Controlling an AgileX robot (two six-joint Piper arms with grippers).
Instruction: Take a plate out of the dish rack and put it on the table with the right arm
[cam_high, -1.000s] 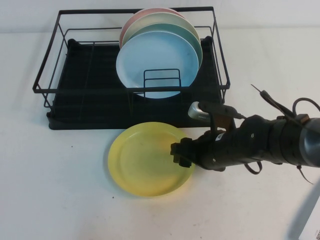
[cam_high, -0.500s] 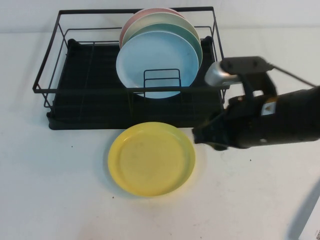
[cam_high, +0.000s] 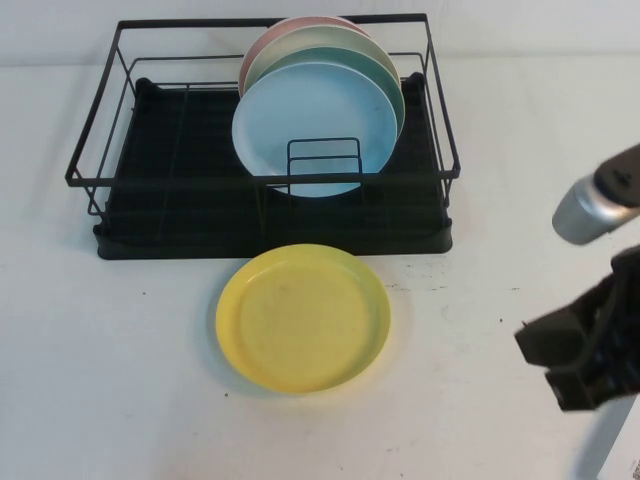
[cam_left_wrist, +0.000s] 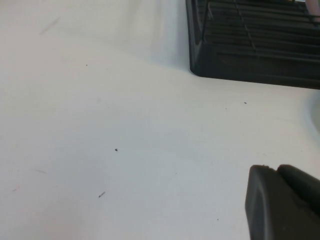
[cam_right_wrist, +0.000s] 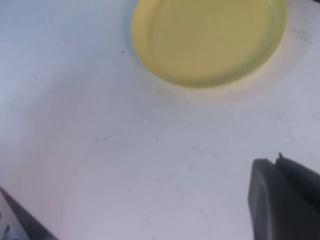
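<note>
The yellow plate (cam_high: 303, 318) (cam_right_wrist: 210, 40) lies flat on the white table (cam_high: 120, 380), just in front of the black wire dish rack (cam_high: 180, 200) (cam_left_wrist: 255, 50). At the high view's right edge, well clear of the plate, is my right arm with its silver section (cam_high: 595, 205). Its right gripper (cam_high: 545, 345) (cam_right_wrist: 274, 165) hangs shut and holds nothing. Only the left wrist view shows my left gripper (cam_left_wrist: 272, 171). It is shut and empty over bare table near the rack's corner.
Several plates stand on edge in the rack's right half: a light blue plate (cam_high: 315, 125) in front, a teal plate (cam_high: 396, 90) behind it, then a pale one and a pink plate (cam_high: 262, 50). The rack's left half holds no dishes.
My right gripper was open at the yellow plate's right rim. It has shut and the arm has drawn back to the right edge. The plate has stayed where it was.
</note>
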